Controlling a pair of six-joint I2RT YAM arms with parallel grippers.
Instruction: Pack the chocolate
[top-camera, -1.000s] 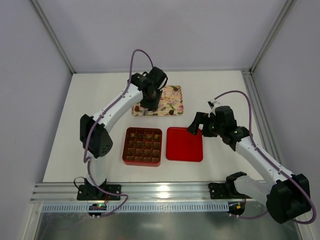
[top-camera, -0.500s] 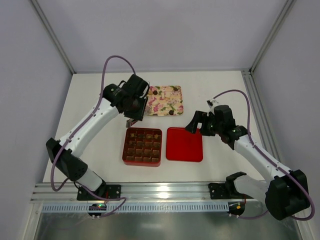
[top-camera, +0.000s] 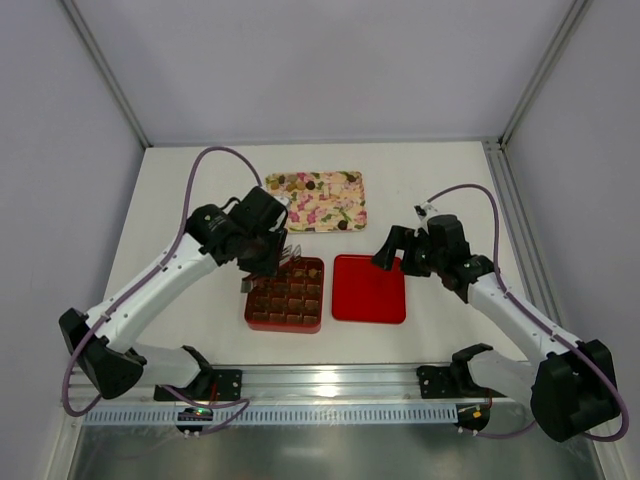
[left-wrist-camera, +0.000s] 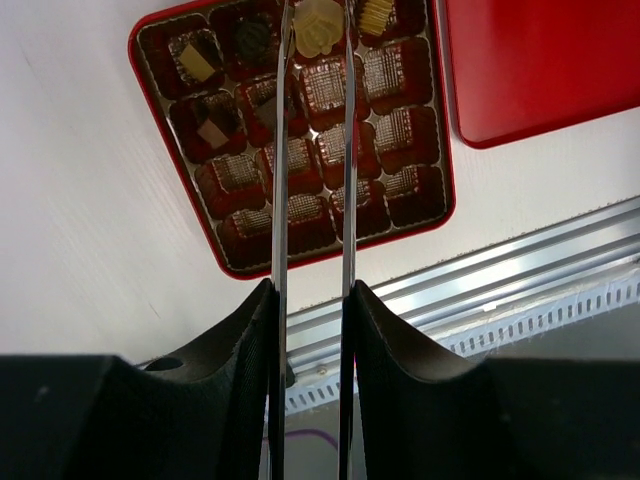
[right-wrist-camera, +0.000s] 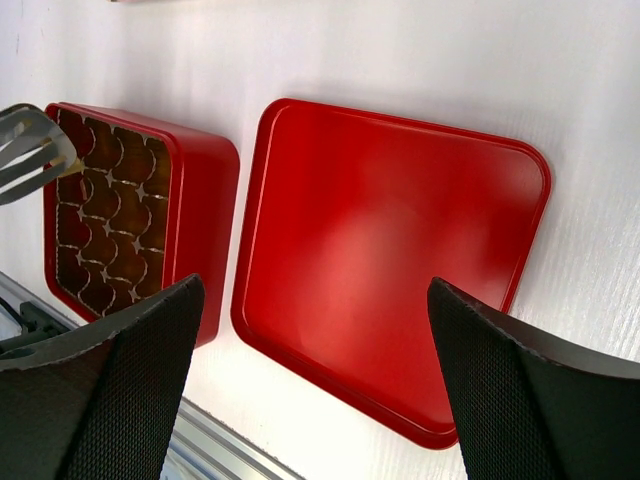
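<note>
Your left gripper (top-camera: 287, 256) hangs over the far edge of the red box (right-wrist-camera: 205, 230), and its thin metal fingers (left-wrist-camera: 281, 150) are pinched on a pale, round, ridged piece of chocolate (left-wrist-camera: 318, 27). In the left wrist view that piece sits above the box's far row; you cannot tell whether it touches a cell. Other pieces (left-wrist-camera: 197, 60) already lie in cells at that far end, mostly toward one side, while the near rows show only brown ridged liners. More chocolates (top-camera: 308, 184) are scattered on the floral tray (top-camera: 352, 200), which lies on the white table (top-camera: 200, 180) beyond the box, apart from it. Your right gripper (top-camera: 390, 250) is above the far right part of the flat red lid (right-wrist-camera: 390, 260), its black pads spread wide and holding nothing. The lid lies open side up just beside the box, on its right, with a narrow gap between them.
</note>
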